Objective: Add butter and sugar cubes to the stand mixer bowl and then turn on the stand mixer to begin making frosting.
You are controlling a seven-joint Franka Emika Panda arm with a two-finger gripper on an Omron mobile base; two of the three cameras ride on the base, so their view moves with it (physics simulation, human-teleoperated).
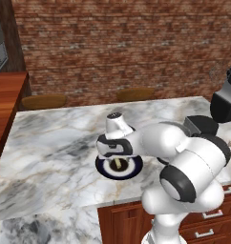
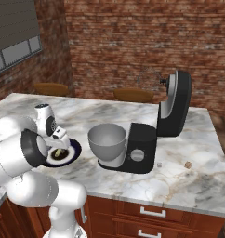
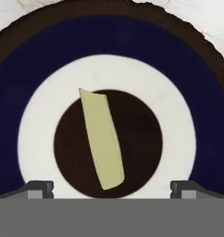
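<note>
Directly above the plate [image 3: 111,34], the gripper [image 3: 112,187] hangs with jaws spread wide, empty; the butter [image 3: 102,139] lies at plate centre, pointing toward twelve o'clock.

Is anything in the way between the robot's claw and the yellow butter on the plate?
No, nothing visible is in the way. The open claw hangs right above the butter, which lies alone in the dark middle of the plate. One finger tip stands on each side, with bare plate between them and the butter.
</note>
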